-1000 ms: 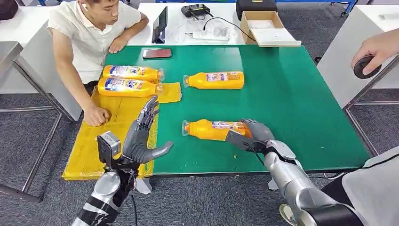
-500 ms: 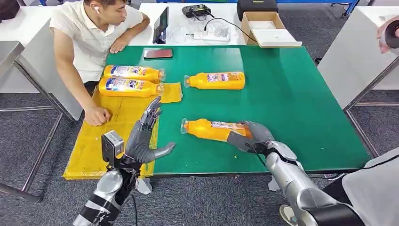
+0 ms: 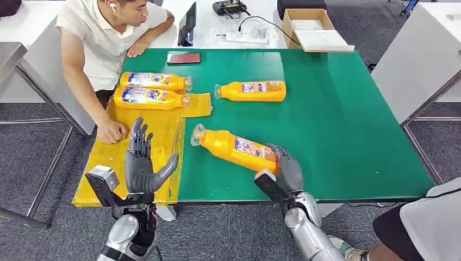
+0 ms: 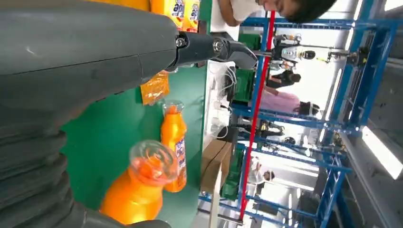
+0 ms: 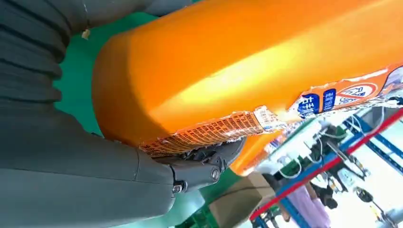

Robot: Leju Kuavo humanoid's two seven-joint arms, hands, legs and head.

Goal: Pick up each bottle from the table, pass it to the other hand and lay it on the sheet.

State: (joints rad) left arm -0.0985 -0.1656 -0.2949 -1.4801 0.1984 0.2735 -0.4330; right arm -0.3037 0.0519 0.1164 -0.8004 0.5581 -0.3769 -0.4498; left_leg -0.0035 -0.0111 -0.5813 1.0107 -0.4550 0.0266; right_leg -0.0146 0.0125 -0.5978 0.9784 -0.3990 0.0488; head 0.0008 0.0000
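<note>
Orange bottle [image 3: 236,148], grasped at its base by the right hand [image 3: 285,168], has swung cap-first toward your open left hand [image 3: 139,162]; handover is imminent.

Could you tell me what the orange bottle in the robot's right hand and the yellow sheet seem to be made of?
The orange bottle held by the right hand looks like glossy plastic: a bright highlight runs along its smooth body, and its printed label is wrinkled film. The cap looks like clear plastic. The yellow sheet looks like thin, slightly shiny plastic or foil, since it creases; it could be coated paper.
</note>
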